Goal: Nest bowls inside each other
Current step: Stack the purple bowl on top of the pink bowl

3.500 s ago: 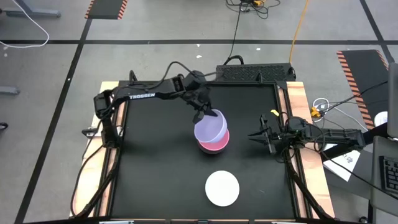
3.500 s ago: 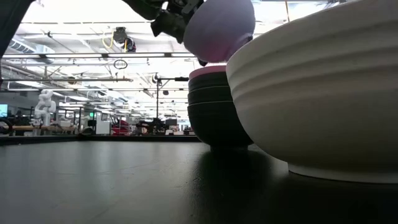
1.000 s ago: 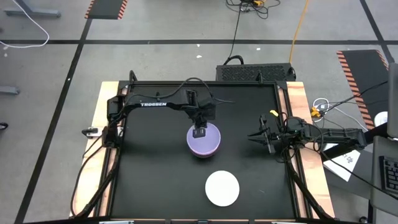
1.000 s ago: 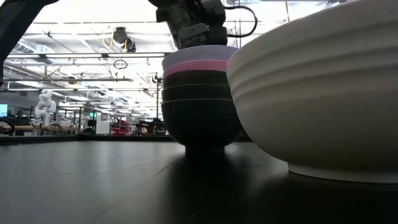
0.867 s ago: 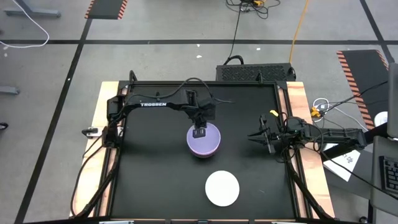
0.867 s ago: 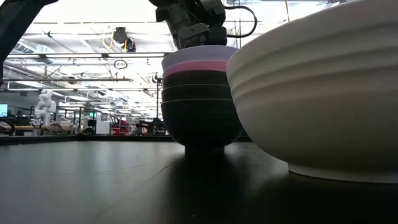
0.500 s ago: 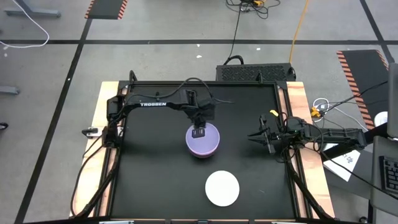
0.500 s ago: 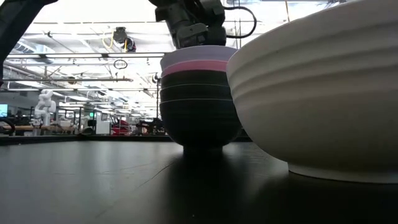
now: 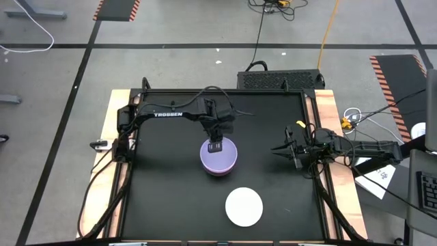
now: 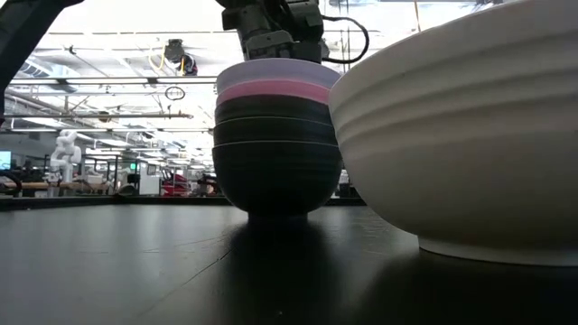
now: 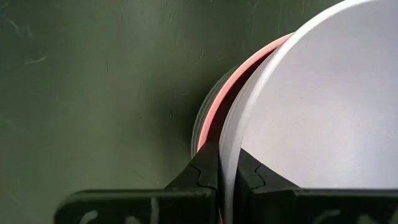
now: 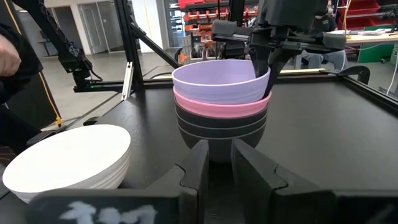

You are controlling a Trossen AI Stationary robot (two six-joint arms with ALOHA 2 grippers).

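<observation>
A stack of nested bowls stands on its base mid-table. Black bowls [image 10: 275,162] are at the bottom, a pink bowl [image 12: 217,107] sits in them, and a lavender bowl [image 9: 218,160] is on top. My left gripper [image 9: 216,145] comes down on the stack's far side and is shut on the lavender bowl [image 11: 311,93]. A white bowl [image 9: 244,206] rests upright on its base near the table's front edge, apart from the stack. My right gripper [image 9: 278,150] waits level at the table's right edge. A narrow gap shows between its fingers [image 12: 199,162], and nothing is in it. My left gripper pinches the lavender bowl's wall at its far rim [image 11: 229,146], one finger inside the bowl and one outside, against the pink rim [image 11: 214,115]. The fingers [image 12: 266,65] come from above, pointing steeply down. The bowl sits nested in the pink one, and the stack stands on the table.
The black table top [image 9: 164,191] has a raised frame and wooden side strips [image 9: 326,123]. A dark grille box [image 9: 280,78] lies along the far edge. Bare table lies left of the stack. A person's dark sleeve [image 12: 15,59] shows beyond the table.
My left gripper has tipped a little at the wrist and stayed shut on the lavender rim. The whole stack has slid a short way along the table toward the near and left edges, staying upright and nested.
</observation>
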